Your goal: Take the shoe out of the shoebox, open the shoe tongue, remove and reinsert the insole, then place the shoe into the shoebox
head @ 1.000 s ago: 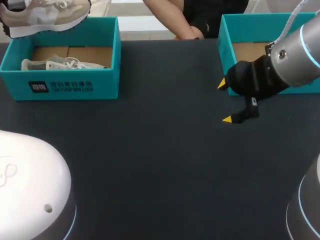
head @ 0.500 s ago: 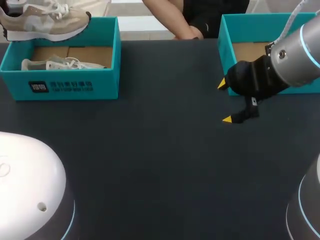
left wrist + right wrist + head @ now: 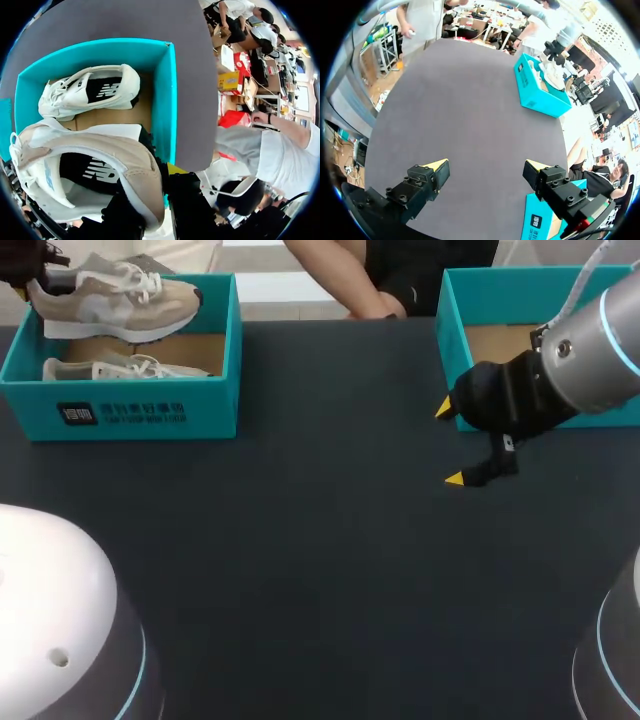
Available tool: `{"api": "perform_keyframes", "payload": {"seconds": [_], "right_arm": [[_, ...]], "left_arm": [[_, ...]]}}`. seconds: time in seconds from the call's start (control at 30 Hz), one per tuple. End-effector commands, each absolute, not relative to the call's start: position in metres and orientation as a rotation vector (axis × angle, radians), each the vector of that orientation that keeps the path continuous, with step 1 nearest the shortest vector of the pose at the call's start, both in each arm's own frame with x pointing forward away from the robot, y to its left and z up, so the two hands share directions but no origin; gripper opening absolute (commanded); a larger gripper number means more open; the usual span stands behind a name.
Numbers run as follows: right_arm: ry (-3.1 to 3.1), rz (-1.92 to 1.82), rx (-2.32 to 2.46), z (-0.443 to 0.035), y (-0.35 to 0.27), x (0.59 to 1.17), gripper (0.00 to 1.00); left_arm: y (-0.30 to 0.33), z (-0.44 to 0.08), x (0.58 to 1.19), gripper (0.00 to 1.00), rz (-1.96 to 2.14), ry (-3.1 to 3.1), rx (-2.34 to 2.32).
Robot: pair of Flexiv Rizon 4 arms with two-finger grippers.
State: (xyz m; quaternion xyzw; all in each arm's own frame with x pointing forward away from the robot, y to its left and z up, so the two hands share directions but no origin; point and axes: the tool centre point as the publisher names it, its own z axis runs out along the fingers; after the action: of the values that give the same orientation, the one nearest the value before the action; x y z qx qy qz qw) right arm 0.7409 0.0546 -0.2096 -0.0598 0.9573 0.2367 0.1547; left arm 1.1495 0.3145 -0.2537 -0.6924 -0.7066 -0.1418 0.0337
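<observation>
Two shoes: tan shoe [image 3: 115, 305] held in the air over the left shoebox [image 3: 130, 410], white shoe [image 3: 120, 368] lying inside that box. Two teal boxes; right shoebox [image 3: 452, 330] sits at the table's far right. Two grippers: left gripper [image 3: 152, 197] clamped on the tan shoe's heel collar; right gripper [image 3: 449, 443] spread wide, holding nothing, just beside the right shoebox's near corner. Since a second ago the tan shoe has shifted toward the middle and lower over the box; right arm unchanged. Tan shoe: tan and pale grey fabric-looking panels, white laces, white sole. Boxes: rectangular, open-topped, brown cardboard floors. Table [image 3: 300, 560]: dark, matte.
</observation>
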Motion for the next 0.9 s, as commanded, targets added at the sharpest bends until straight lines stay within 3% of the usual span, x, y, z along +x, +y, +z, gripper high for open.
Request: {"api": "perform_keyframes", "payload": {"seconds": [0.03,0.9], "right_arm": [[2.742,0.674,-0.169,-0.211,0.055,0.740,1.00],[2.742,0.674,-0.169,-0.211,0.055,0.740,1.00]], "left_arm": [[0.314,-0.272,1.170,0.00,-0.398,-2.163,-2.137],[0.304,-0.355,1.185,0.00,-0.305,-2.165,-2.109]]}}
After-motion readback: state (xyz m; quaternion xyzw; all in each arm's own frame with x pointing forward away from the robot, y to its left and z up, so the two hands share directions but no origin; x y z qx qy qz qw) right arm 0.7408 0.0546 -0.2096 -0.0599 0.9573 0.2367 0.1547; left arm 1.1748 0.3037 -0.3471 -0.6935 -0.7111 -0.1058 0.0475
